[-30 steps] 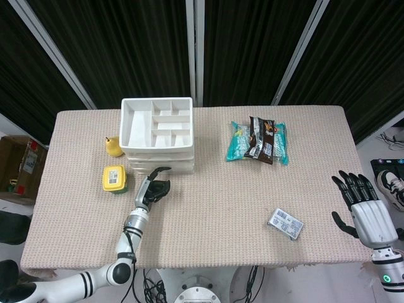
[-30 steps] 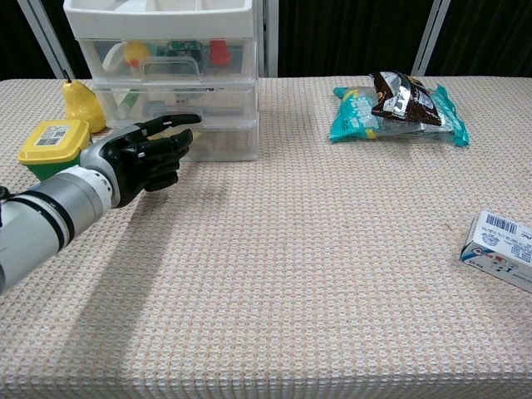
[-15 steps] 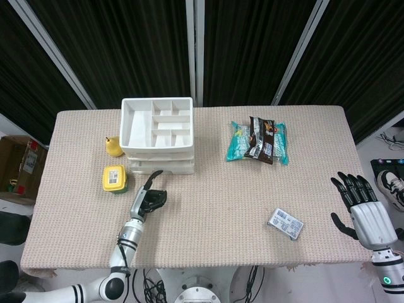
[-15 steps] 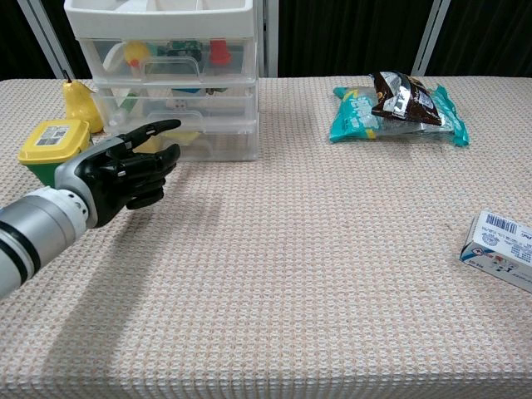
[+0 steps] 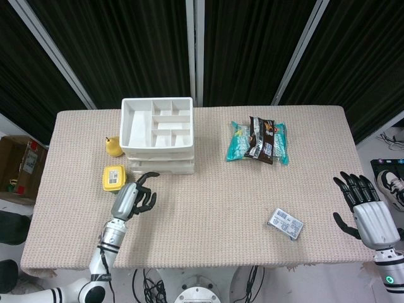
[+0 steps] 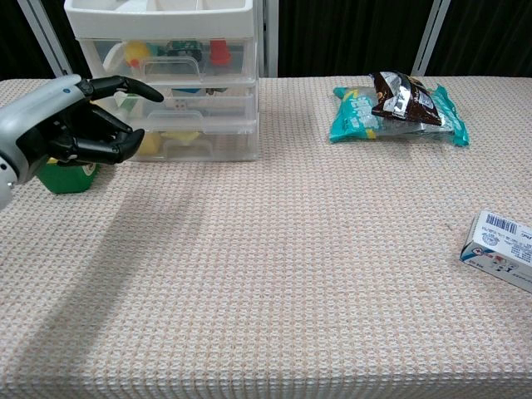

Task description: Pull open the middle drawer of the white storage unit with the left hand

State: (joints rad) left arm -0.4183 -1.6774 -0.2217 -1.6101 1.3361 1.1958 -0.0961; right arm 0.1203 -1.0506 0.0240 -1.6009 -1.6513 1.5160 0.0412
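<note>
Fingers (image 6: 104, 137) of the left hand (image 5: 132, 199) are curling loosely inward, one pointing out, holding nothing, just in front of the white storage unit (image 5: 158, 136) at the table's (image 5: 208, 221) back left. Its middle drawer (image 6: 195, 100) is sitting slightly open. The right hand (image 5: 363, 211) is hanging beyond the table's right edge, fingers spread and empty.

Honestly you won't get much to read here: the small white box (image 6: 501, 259) has a barcode with tiny digits that are too small to make out, and the snack bags' (image 6: 401, 106) print is just blur.
</note>
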